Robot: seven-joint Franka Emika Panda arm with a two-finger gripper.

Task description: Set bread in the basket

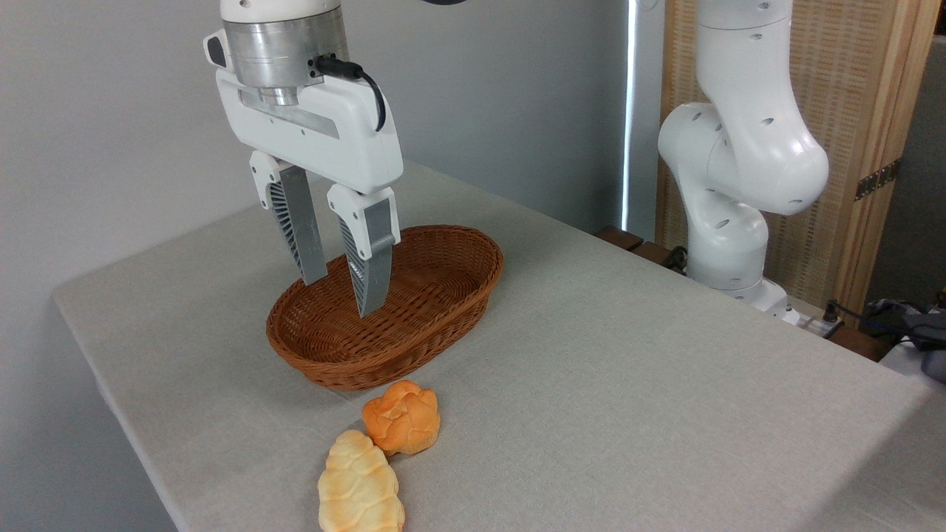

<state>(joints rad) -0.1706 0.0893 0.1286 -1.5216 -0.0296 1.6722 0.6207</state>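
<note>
- My gripper, white body w/ grey ribbed fingers, hangs above the oval brown woven wicker basket; jaws parted, nothing between them.
- Basket sits mid-bench on the grey cloth-covered bench, toward the left edge; looks empty as far as I can see.
- Target = elongated pale yellow-golden braided bread, lying at the near edge of the bench, partly cut off by the frame bottom.
- Rounder orange knotted bun touches or nearly touches the bread's far end, sits between it and the basket. Not mine to take.
- Step in hand, I judge: go get the bread; nothing picked up yet.
- To do it well: come down over the loaf's middle, away from the bun; jaws across the narrow width, not lengthwise; close gently, looks soft.
- Lift clear above the basket rim before carrying over, or I'd shove the basket.
- Pose: wrist pointing straight down, fingers vertical, arm coming in from overhead; base stands at the far right corner.
</note>
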